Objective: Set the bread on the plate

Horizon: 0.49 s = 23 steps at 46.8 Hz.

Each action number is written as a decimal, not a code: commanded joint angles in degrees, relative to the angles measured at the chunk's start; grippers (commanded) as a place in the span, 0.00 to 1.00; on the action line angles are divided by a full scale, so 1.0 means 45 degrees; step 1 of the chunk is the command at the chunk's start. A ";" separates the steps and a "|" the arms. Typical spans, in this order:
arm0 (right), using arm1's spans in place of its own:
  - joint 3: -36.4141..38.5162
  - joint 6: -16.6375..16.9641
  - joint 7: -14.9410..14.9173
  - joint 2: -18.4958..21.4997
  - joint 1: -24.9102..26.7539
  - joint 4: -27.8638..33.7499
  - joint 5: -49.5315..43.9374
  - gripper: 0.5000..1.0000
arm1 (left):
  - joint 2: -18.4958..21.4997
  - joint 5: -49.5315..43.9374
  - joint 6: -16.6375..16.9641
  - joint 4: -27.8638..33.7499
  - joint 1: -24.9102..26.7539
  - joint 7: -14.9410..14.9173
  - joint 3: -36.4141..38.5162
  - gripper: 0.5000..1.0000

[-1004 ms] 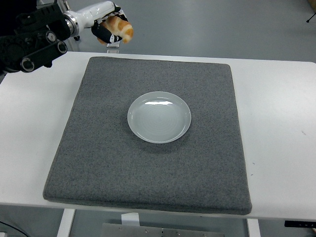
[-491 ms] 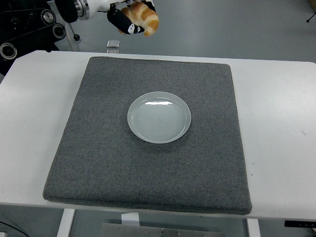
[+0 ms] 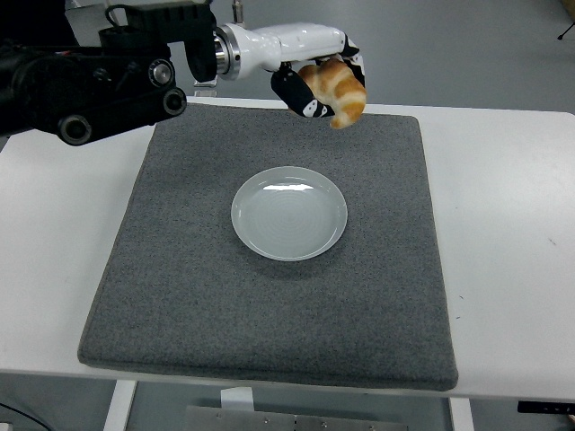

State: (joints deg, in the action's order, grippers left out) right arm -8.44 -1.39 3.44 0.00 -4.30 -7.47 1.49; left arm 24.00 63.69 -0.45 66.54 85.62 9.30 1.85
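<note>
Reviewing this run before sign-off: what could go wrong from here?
1. The left robot hand holds the bread over the far part of the grey mat, not over the plate; released now, it would likely miss.
2. The plate is small and shallow, so the bread could roll off its rim.

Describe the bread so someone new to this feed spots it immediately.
Find the grey mat covering the white table, with a round plate at its middle. Above the mat's far edge, the left hand grips the bread: the only golden-brown, crescent-shaped item here.
</note>
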 commanded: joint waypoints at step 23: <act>0.0000 -0.0003 -0.0002 0.0000 -0.0002 0.0000 0.0000 0.86 | -0.0665 0.2642 0.0140 -0.0079 -0.2210 0.0120 0.0624 0.00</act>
State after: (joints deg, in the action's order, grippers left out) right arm -8.44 -1.41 3.44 0.00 -4.29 -7.47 1.49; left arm 21.14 75.02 0.10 66.34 76.56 9.83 4.60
